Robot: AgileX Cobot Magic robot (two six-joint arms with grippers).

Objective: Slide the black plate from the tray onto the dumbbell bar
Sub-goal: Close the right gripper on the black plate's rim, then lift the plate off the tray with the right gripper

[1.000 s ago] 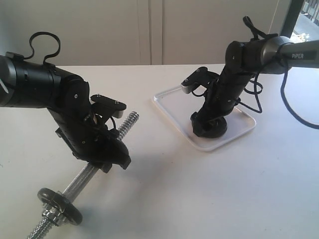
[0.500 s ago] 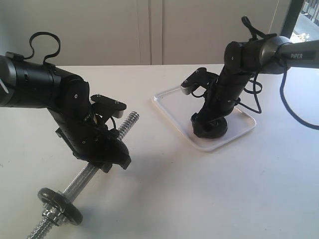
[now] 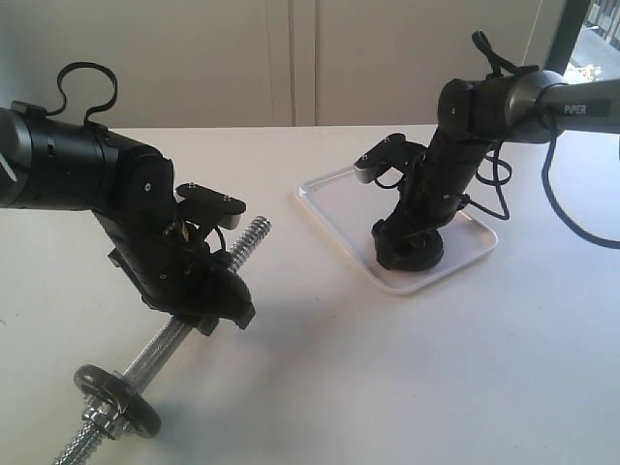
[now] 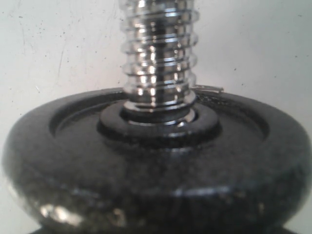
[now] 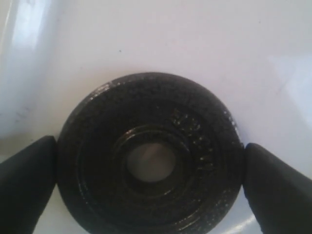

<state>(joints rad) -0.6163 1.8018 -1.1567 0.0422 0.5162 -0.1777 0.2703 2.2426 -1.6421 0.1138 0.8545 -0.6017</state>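
Chrome glints along the dumbbell bar (image 3: 160, 344), which slants from the front left corner of the white table (image 3: 387, 387) up toward its middle, threaded tip raised. My left gripper (image 3: 208, 312) is clamped around the bar's middle and holds it off the surface. Near the low end, a dull grey-black disc (image 3: 116, 387) sits threaded on the bar with a chrome collar nut (image 3: 97, 421) just below it. My left wrist camera looks onto another disc, at the bar's upper end by the gripper; its own fingers are out of the picture.

Right of the table's middle, toward the far edge, lies the white tray (image 3: 329, 199). My right gripper (image 3: 409, 254) points down into the tray's near right part. The right wrist camera shows the black plate (image 5: 146, 156) lying flat on the tray (image 5: 195, 39), centre hole open. One black finger (image 5: 27, 170) touches the plate's rim and the other (image 5: 278, 180) touches the opposite side, so the right gripper (image 5: 148, 168) is closed on the plate. From the outside camera the plate itself is mostly hidden under the gripper.
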